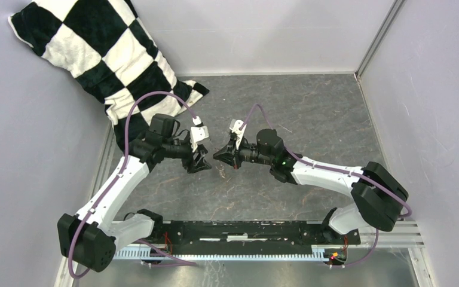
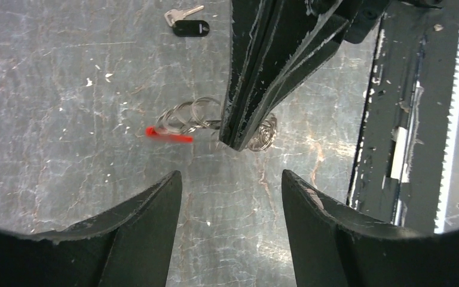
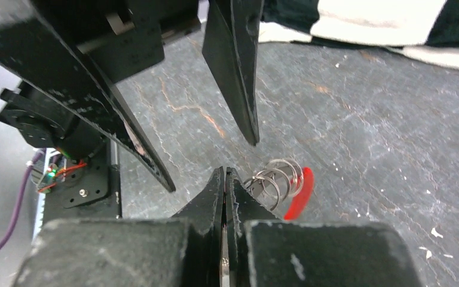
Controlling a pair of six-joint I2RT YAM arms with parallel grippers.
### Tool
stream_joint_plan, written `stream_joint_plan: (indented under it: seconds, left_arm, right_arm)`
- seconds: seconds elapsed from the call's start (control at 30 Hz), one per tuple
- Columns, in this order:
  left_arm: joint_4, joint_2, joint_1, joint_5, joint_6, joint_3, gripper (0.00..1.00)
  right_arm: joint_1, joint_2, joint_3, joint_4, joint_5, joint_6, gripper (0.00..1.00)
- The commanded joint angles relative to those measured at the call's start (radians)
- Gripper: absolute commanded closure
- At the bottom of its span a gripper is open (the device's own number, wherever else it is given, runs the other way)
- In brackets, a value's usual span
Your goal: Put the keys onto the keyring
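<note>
The keyring [image 2: 186, 117] is a cluster of thin silvery loops with a bright red tag [image 2: 168, 135]. It hangs well above the grey table from my right gripper [image 2: 236, 142], which is shut on it. The right wrist view shows the loops [image 3: 277, 178] and the tag [image 3: 299, 194] beside the closed right gripper [image 3: 225, 173]. My left gripper [image 2: 232, 176] is open and empty, and faces the ring a short way off. Its fingers [image 3: 241, 78] stand apart beside the ring. The key [image 2: 189, 27], all silver with a black tag beside it, lies loose on the table beyond the ring. Both the left gripper [image 1: 200, 162] and the right gripper [image 1: 220, 156] meet at the table's middle.
A black-and-white checkered cushion [image 1: 101, 54] leans in the far left corner and reaches toward the left arm. A black rail [image 1: 245, 230] runs along the near edge between the arm bases. Grey walls close in the left, far and right sides.
</note>
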Motion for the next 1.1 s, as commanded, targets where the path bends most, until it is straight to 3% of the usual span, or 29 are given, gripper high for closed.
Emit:
stream_joint_plan:
  seconds: [0.0, 0.33, 0.57, 0.8, 1.07]
  left_arm:
    - [-0.039, -0.025, -0.002, 0.092, -0.023, 0.032, 0.30]
    - [0.009, -0.107, -0.002, 0.096, -0.133, 0.069, 0.35]
    - [-0.007, -0.132, -0.001, 0.177, -0.234, 0.133, 0.34]
    - [-0.136, -0.131, 0.000, 0.235, -0.160, 0.187, 0.38]
    - [-0.112, -0.128, -0.001, 0.320, -0.268, 0.278, 0.32]
  right_arm:
    - [-0.005, -0.055, 0.070, 0.072, -0.071, 0.043, 0.99]
    - [-0.010, -0.067, 0.094, 0.150, -0.144, 0.150, 1.00]
    - [-0.019, -0.097, 0.077, 0.270, -0.194, 0.269, 1.00]
    - [-0.030, -0.140, 0.053, 0.392, -0.205, 0.377, 1.00]
    - [-0.032, -0.183, 0.018, 0.498, -0.201, 0.453, 1.00]
